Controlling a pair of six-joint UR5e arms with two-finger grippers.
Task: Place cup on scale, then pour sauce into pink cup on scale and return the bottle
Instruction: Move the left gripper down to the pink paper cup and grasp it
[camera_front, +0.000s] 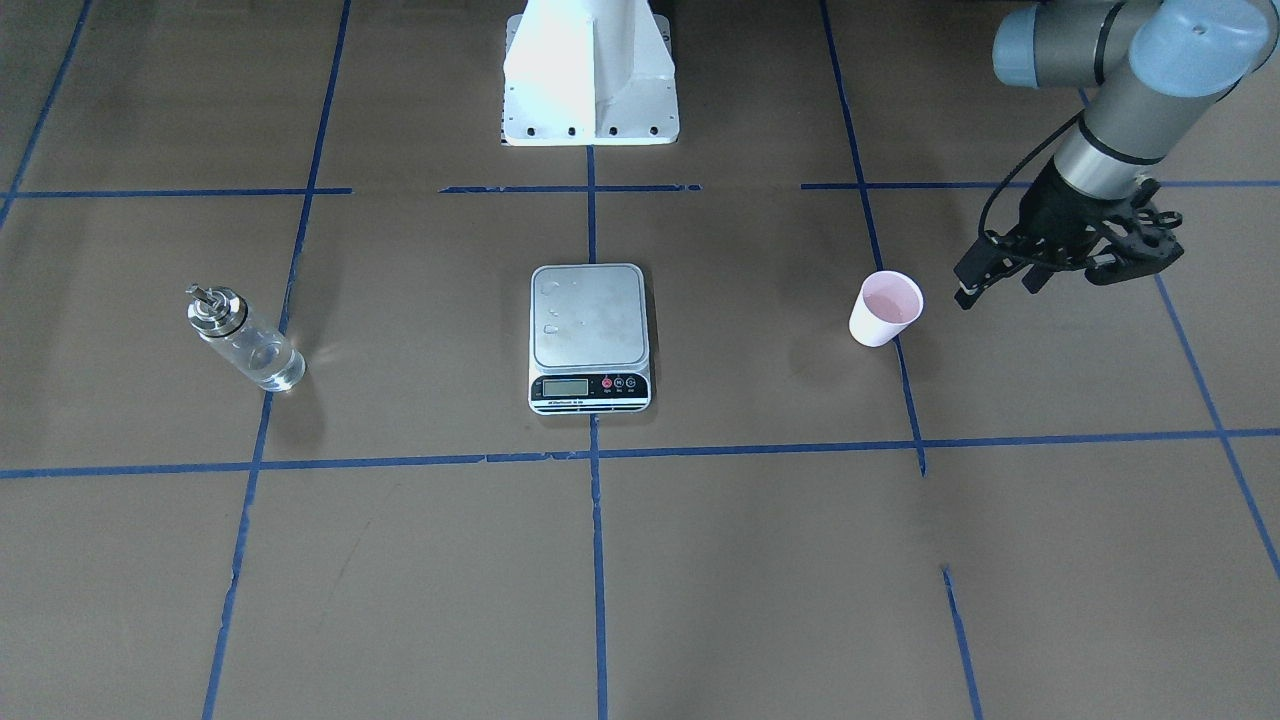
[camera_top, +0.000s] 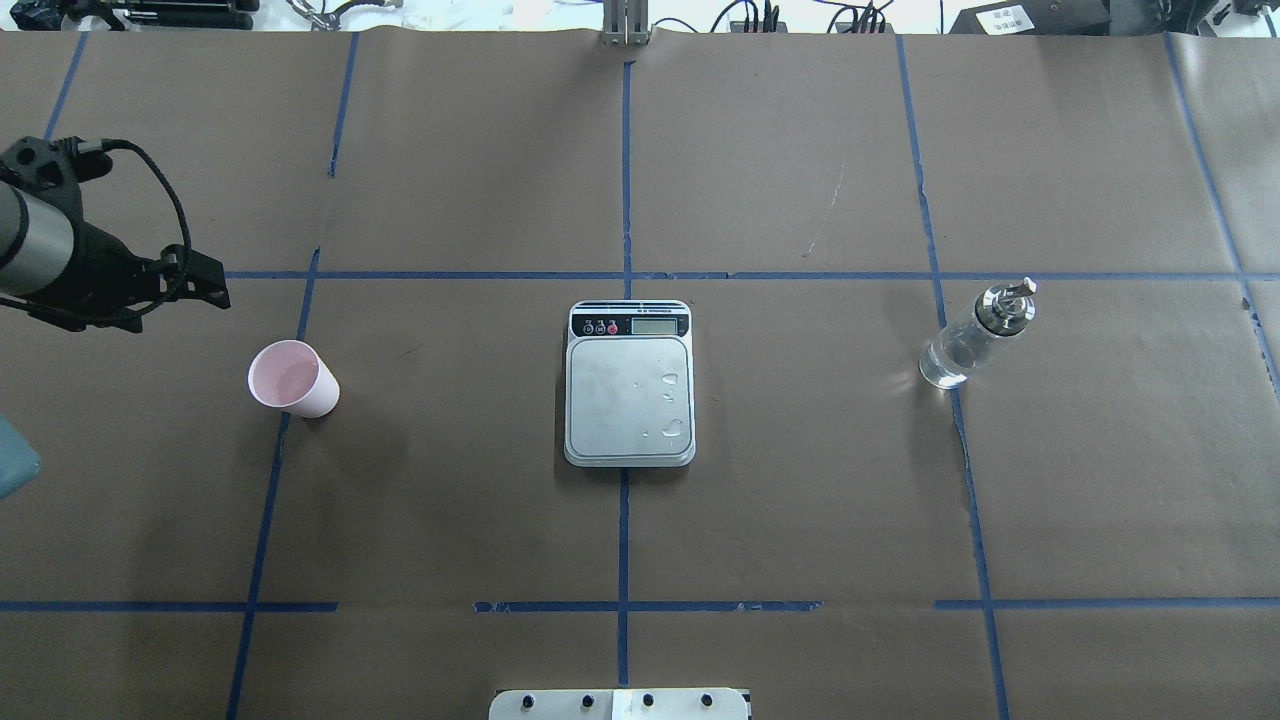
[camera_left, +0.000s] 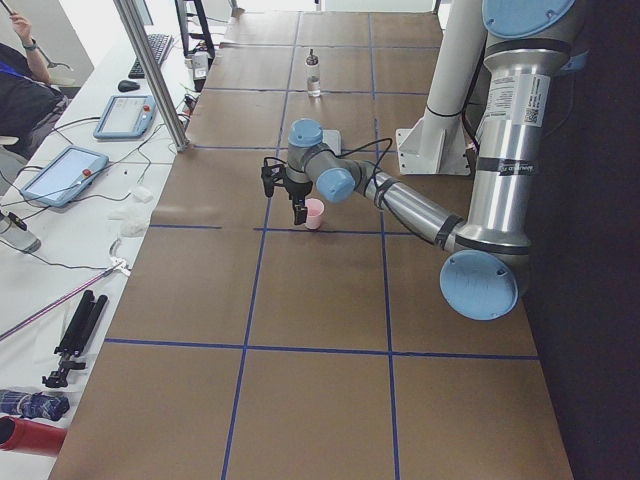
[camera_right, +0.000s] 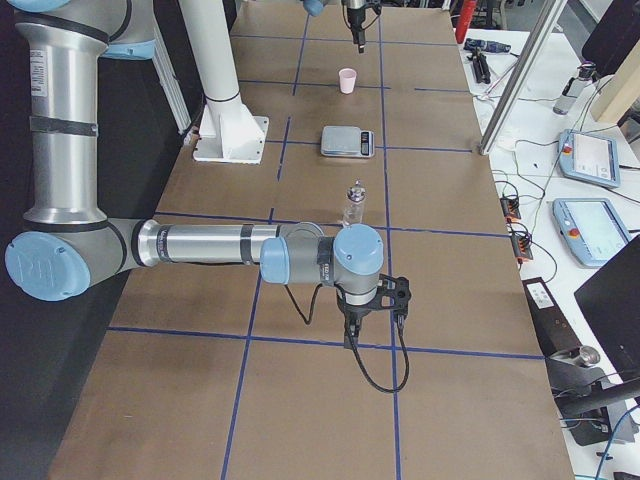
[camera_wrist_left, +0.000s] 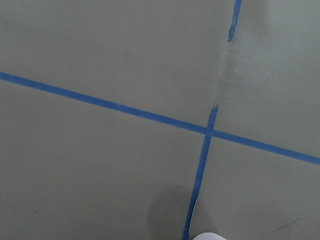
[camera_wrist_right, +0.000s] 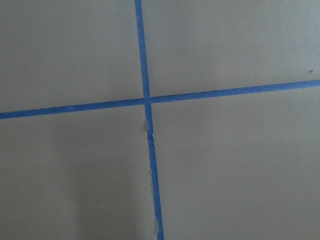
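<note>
The pink cup (camera_front: 885, 310) stands upright on the brown table, on my left side, and shows in the overhead view (camera_top: 293, 378) too. My left gripper (camera_front: 1000, 287) hangs just beside and behind it, apart from it; its fingers look open and empty. The scale (camera_front: 590, 335) lies at the table's middle with a bare platform bearing a few drops. The glass bottle (camera_front: 243, 337), with clear sauce in it, stands on my right side. My right gripper (camera_right: 372, 318) shows only in the exterior right view, low over the table, nearer that camera than the bottle (camera_right: 354, 204); it is open and empty.
The white robot base (camera_front: 590, 80) stands behind the scale. Blue tape lines cross the brown paper. A metal post (camera_right: 520, 70) and side benches with tablets (camera_right: 590, 155) and tools run along the operators' side.
</note>
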